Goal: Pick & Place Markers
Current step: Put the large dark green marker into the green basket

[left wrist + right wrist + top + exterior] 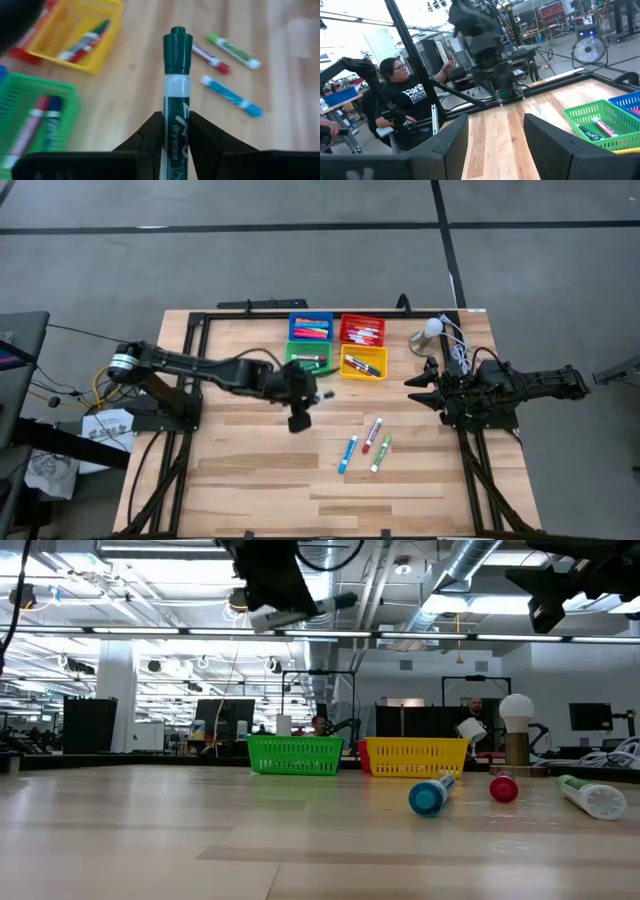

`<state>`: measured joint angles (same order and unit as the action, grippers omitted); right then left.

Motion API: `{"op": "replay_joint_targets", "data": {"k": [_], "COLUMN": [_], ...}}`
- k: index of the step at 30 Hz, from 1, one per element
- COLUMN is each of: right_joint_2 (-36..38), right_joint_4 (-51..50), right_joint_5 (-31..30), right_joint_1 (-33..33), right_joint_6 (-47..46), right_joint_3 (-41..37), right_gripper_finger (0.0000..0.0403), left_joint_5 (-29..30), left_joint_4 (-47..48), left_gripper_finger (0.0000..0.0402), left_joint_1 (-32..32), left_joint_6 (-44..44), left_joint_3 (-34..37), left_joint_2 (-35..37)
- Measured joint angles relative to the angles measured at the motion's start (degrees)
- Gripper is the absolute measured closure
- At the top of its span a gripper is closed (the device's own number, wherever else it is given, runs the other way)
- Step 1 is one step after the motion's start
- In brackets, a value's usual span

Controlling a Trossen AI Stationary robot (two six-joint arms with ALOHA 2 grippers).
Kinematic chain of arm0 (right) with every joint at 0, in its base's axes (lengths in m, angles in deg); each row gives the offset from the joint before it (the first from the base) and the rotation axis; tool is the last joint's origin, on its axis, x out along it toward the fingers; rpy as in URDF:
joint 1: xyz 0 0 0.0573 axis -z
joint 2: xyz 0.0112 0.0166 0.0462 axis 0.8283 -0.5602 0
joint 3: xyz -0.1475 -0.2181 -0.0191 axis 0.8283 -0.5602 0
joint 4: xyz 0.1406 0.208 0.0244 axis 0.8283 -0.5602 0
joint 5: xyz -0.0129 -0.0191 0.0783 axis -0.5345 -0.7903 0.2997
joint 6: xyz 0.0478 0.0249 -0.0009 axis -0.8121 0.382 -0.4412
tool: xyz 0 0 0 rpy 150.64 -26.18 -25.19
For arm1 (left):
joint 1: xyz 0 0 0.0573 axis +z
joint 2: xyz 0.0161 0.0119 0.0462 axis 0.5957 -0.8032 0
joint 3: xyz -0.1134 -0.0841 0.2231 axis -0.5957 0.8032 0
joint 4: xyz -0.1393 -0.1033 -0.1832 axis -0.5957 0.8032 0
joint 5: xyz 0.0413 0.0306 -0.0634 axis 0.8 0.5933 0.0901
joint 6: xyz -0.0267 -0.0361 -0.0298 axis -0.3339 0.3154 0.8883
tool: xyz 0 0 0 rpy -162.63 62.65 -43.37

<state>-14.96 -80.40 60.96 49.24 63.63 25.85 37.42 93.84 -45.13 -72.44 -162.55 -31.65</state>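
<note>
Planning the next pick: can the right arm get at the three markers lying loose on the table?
Probably yes: the right gripper is open and empty beside the loose markers, with bare table between.

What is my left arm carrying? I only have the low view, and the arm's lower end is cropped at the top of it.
Observer: The left pincer is shut on a dark green marker.
Operator: Where is it over the table?
Observer: In the high view it hovers just in front of the green bin.
Operator: How many markers lie loose?
Observer: Three, right of centre.
Operator: And the right arm?
Observer: The right pincer waits open at the right edge.
</note>
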Motion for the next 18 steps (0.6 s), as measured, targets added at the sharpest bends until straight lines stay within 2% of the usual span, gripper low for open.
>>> {"op": "replay_joint_targets", "data": {"k": [13,18], "right_joint_2": [-0.02,0.0], "right_joint_4": [0.0,0.02], "right_joint_5": [0.0,0.0], "right_joint_1": [-0.01,-0.01], "right_joint_6": [0.0,0.0], "right_joint_3": [0.0,0.0], "right_gripper_finger": [0.022,0.0222], "left_joint_5": [0.19,-0.26], "left_joint_4": [-6.09,-7.05], "left_gripper_finger": [0.0326,0.0326], "left_joint_1": [11.46,15.98], "left_joint_6": [-11.56,-20.25], "left_joint_3": [-0.12,-1.11], "left_joint_2": [-2.86,-4.01]}}
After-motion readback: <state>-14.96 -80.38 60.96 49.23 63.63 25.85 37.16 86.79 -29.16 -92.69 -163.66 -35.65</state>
